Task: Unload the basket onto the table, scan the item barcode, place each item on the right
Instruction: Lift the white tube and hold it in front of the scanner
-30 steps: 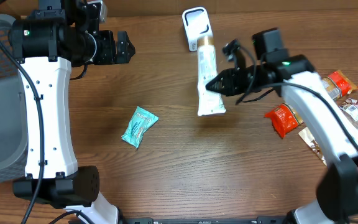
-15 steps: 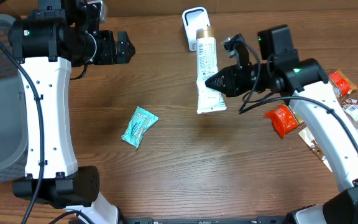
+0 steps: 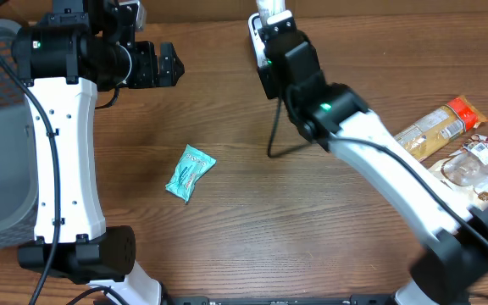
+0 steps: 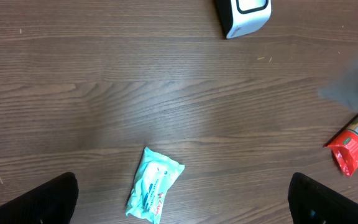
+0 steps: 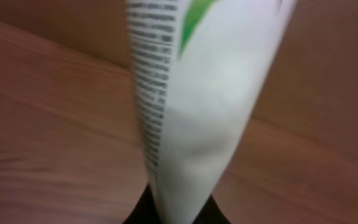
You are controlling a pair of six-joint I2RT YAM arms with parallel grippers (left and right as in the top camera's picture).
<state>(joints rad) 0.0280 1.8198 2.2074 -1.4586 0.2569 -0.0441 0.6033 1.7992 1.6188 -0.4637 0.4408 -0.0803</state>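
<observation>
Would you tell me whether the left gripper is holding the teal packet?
No, the teal packet lies flat on the table, apart from the open left gripper.

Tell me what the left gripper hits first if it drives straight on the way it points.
Probably the teal packet, centred ahead of the left gripper in its wrist view, or the table beside it; depth is unclear.

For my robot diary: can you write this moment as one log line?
right claw: shut on tube | tube: in air, near scanner | left claw: open, empty
</observation>
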